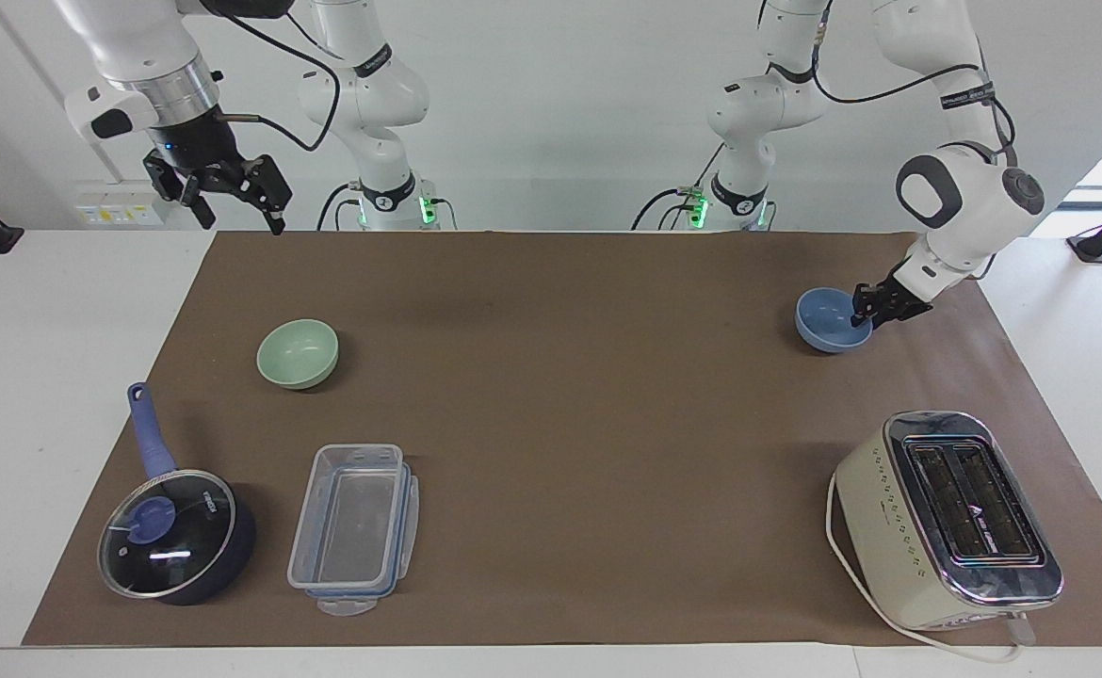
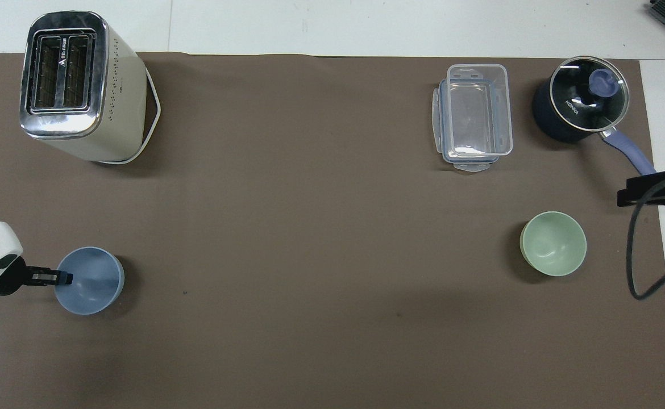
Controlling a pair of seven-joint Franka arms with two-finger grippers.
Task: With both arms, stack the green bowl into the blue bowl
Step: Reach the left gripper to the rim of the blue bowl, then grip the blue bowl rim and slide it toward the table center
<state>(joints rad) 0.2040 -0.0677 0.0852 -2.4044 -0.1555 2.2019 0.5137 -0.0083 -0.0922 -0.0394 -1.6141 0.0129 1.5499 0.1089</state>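
The blue bowl (image 1: 826,323) stands upright on the brown mat toward the left arm's end of the table; it also shows in the overhead view (image 2: 94,282). My left gripper (image 1: 867,312) (image 2: 62,278) is low at the bowl's rim, with its fingers closed over the rim on the side toward the table's end. The green bowl (image 1: 298,352) (image 2: 553,243) stands alone toward the right arm's end. My right gripper (image 1: 231,193) (image 2: 651,192) waits open and empty, high over the mat's edge near that end.
A cream toaster (image 1: 947,518) (image 2: 77,85) stands farther from the robots than the blue bowl. A clear plastic container (image 1: 353,527) (image 2: 473,116) and a dark blue glass-lidded saucepan (image 1: 174,537) (image 2: 580,105) stand farther out than the green bowl.
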